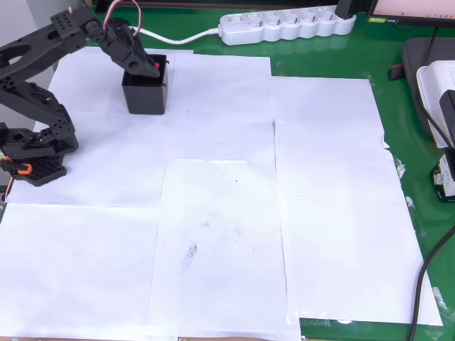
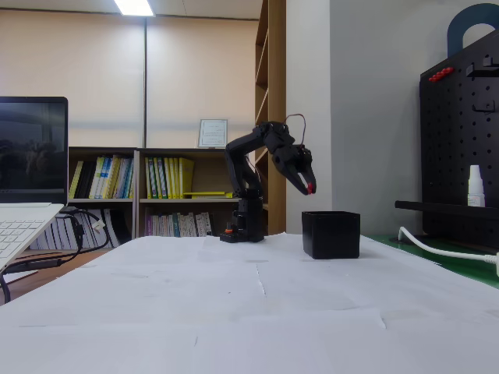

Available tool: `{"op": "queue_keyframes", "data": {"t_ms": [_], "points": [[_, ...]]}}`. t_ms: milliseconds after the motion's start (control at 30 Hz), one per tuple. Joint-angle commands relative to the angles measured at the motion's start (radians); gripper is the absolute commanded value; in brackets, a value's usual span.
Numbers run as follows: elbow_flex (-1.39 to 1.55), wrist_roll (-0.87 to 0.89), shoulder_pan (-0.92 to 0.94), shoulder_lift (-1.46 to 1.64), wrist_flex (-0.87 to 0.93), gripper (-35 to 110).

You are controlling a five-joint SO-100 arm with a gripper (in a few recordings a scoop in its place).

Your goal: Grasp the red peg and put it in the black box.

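Fixed view: gripper [image 2: 309, 187] pinching red peg [image 2: 310, 188] above black box [image 2: 331, 234].

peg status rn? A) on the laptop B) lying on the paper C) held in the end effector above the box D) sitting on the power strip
C: in the fixed view the red peg sits at the tip of the end effector, raised above the black box; the overhead view also shows the peg over the box's opening.

In the upper left of the frame, the black two-finger gripper [image 1: 157, 67] hangs over the small square black plastic box [image 1: 146, 91], pinching the tiny dark red peg [image 1: 158, 66] above its opening, on white paper sheets [image 1: 227, 213].
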Motion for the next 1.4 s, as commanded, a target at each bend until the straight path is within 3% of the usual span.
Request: {"op": "queue_keyframes", "data": {"t_ms": [0,600,867,1133,1200,1300,1367], "points": [[0.029,0.012,-0.060,0.055,0.002,0],[0.094,0.084,-0.173,0.199,0.000,1],[0.098,0.081,-0.167,0.213,-0.021,29],[0.100,0.091,-0.161,0.209,-0.023,29],[0.106,0.091,-0.156,0.209,-0.023,25],[0.140,0.117,-0.152,0.209,-0.021,0],[0.164,0.112,-0.147,0.209,-0.011,0]]}}
